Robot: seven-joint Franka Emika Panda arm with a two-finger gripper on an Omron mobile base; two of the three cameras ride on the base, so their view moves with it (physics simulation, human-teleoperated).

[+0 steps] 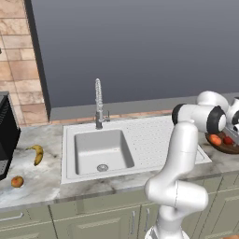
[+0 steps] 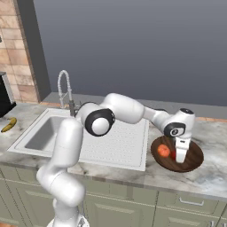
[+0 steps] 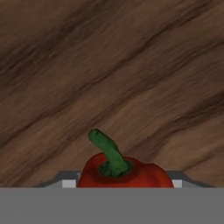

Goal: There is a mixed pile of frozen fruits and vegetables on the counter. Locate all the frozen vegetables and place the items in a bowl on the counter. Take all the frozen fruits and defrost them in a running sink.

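My gripper (image 2: 179,156) reaches down into the dark wooden bowl (image 2: 195,162) on the counter (image 2: 213,177) right of the sink (image 2: 40,135). It is shut on the red pepper (image 3: 124,173), whose green stem points up between the fingertips, low over the bowl's wood (image 3: 109,65). An orange-red tomato (image 2: 163,150) lies in the bowl beside it. From the left base view the bowl (image 1: 231,149) holds the tomato (image 1: 215,139) and the pepper (image 1: 228,140). The banana (image 1: 37,154) and a small orange fruit (image 1: 17,181) lie on the counter left of the sink (image 1: 100,149).
A tall chrome coil faucet (image 1: 98,100) stands behind the basin, with no water visible. A black appliance (image 1: 7,135) sits at the far left of the counter by a brick wall. The dotted drainboard (image 1: 154,137) lies between basin and bowl.
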